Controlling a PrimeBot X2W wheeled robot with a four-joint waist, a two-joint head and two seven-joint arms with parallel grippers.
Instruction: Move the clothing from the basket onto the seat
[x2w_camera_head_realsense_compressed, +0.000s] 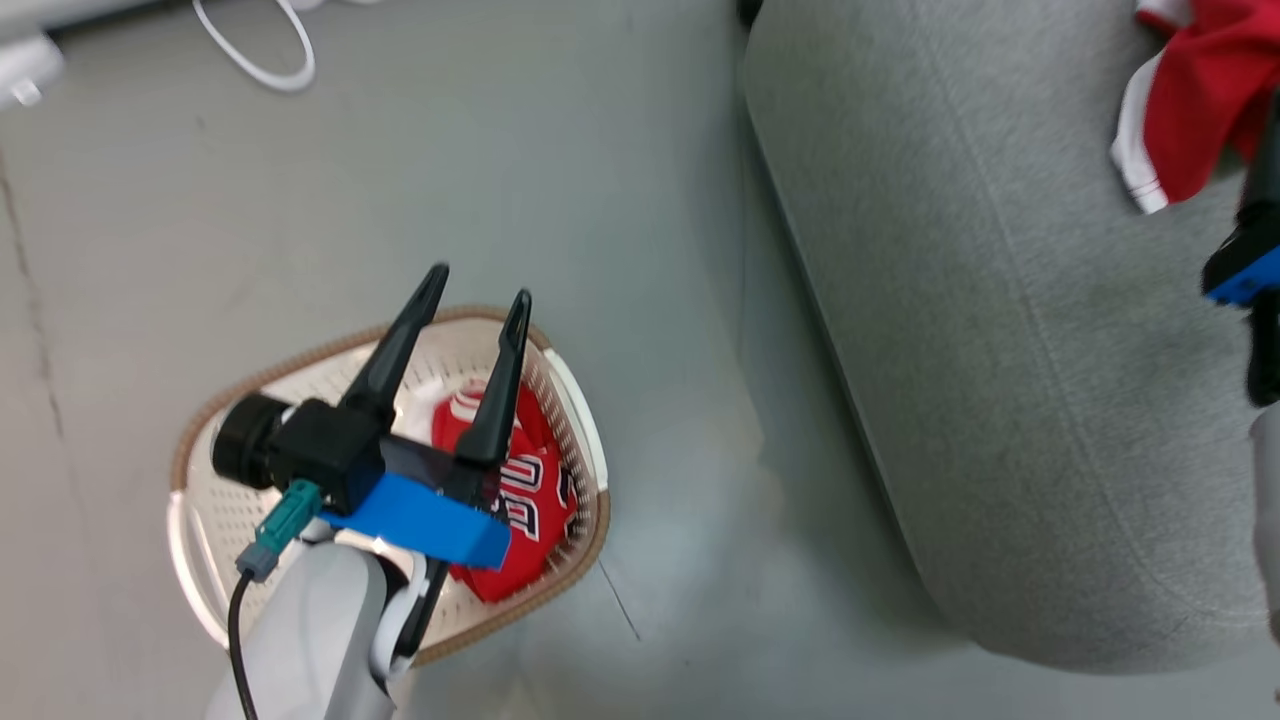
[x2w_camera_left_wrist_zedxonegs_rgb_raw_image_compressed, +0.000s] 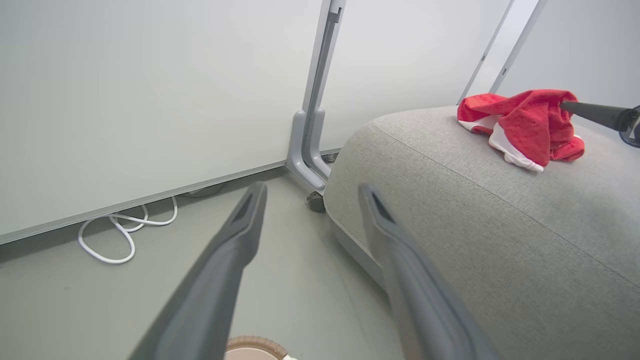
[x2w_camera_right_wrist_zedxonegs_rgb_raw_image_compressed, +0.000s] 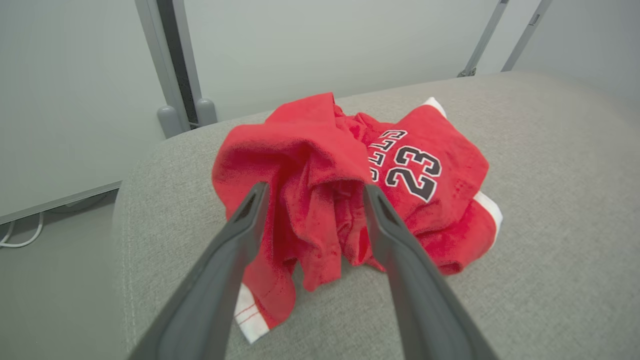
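Clothing nearest you is one red garment (x2w_camera_head_realsense_compressed: 525, 500), crumpled in the basket (x2w_camera_head_realsense_compressed: 290, 368) on the grey floor (x2w_camera_head_realsense_compressed: 500, 150), black white-edged lettering facing up. Your left gripper (x2w_camera_head_realsense_compressed: 480, 283) hangs above that basket with its jaws spread and nothing between them; its fingers cover part of the cloth in the head view.

Further off, to your right, the seat (x2w_camera_head_realsense_compressed: 1000, 350) carries the second red garment (x2w_camera_right_wrist_zedxonegs_rgb_raw_image_compressed: 350, 190), heaped near a rounded corner with "23" showing and white trim at its edges. Your right gripper (x2w_camera_right_wrist_zedxonegs_rgb_raw_image_compressed: 315, 189) has its jaws apart on either side of a raised fold of that garment. You may have cloth brushing the inner faces of the fingers; the wrist view does not settle it.

Beyond, a white cable (x2w_camera_left_wrist_zedxonegs_rgb_raw_image_compressed: 120, 235) lies along the foot of the wall.
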